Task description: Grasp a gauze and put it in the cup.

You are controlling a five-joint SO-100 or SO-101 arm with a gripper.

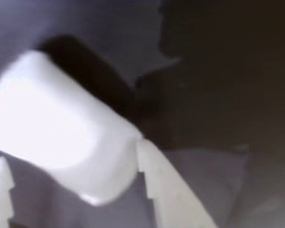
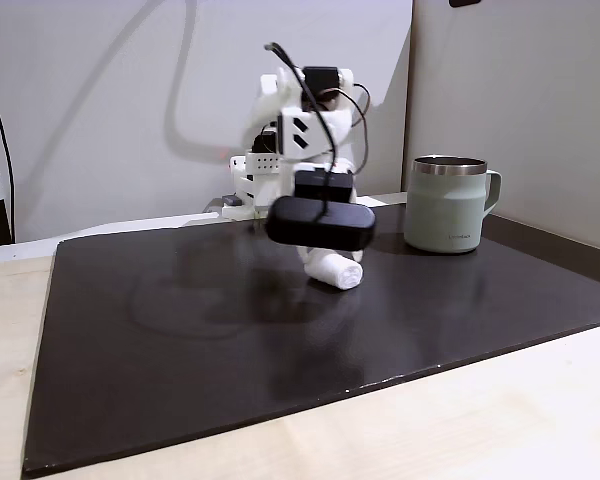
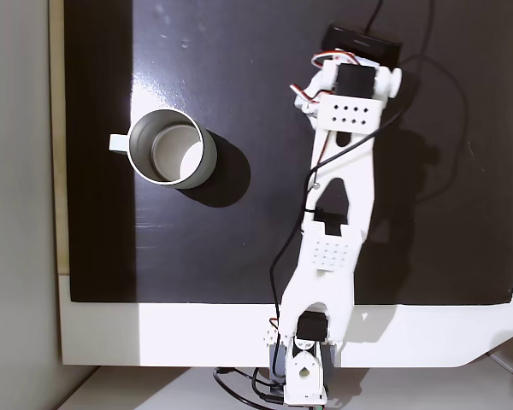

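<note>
Gauze point(image 1: 61, 128) was between the open jaws of my end effector point(image 1: 73, 190), on the mat; cup point(image 2: 446, 205) was empty, grasp and drop left.

Obstacle: pale sage-green steel-rimmed mug point(image 2: 447, 205), upright on black mat point(image 2: 180, 340), right of arm in a fixed view.
Between: bare mat.
Mug mouth point(image 3: 164, 147): unobstructed.

White gauze point(image 2: 338, 271), sage-green steel-rimmed cup point(image 2: 448, 206), black mat point(image 2: 180, 340), white claw point(image 1: 76, 199).
</note>
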